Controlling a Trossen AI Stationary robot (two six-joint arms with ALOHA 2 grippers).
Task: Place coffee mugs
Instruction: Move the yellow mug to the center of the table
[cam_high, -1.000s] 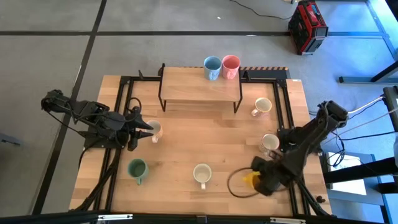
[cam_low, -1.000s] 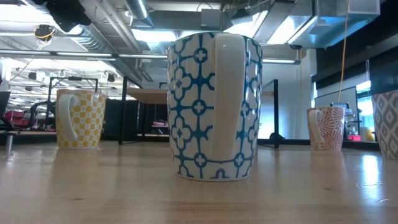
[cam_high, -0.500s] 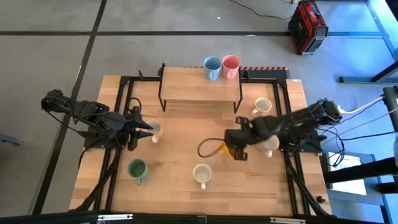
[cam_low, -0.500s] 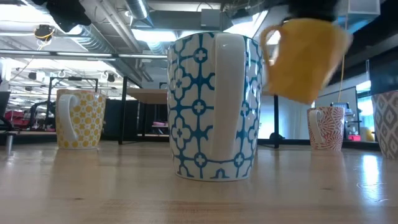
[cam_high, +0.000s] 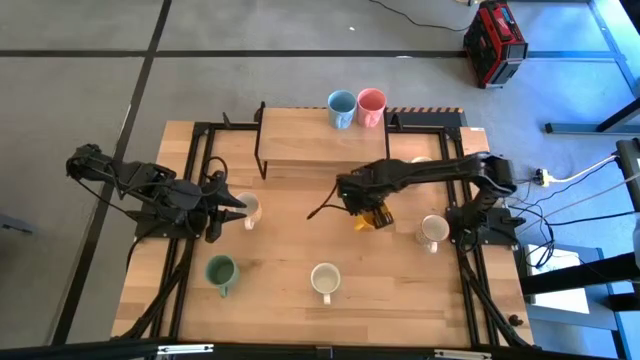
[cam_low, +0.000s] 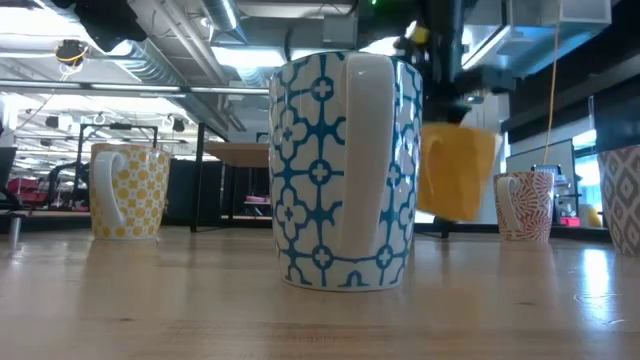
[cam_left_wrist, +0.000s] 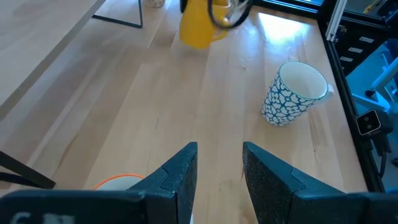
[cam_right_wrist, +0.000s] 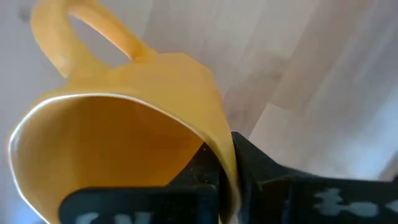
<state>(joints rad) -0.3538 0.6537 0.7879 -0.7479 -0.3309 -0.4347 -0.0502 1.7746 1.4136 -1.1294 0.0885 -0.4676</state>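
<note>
Coffee mugs are scattered over the wooden desk, seen from above with the desk centre as the clock's hub. The orange mug hangs just right of centre, clear of the desk top, its wall pinched between the jaws of the right gripper, whose arm reaches in from 3 o'clock; in the low view this mug shows raised above the desk surface behind a blue-patterned mug. A small wooden shelf stands at 12 o'clock, with the blue mug and the pink mug side by side, touching or nearly so, at its far right corner. The green mug sits at 8 o'clock, and a cream-white mug at 6 o'clock. Another cream-white mug stands at 3 o'clock, and one more is partly hidden behind the right arm at 2 o'clock. The left gripper rests at 9 o'clock, jaws set apart with nothing between them, well above the rim of a pale mug.
</note>
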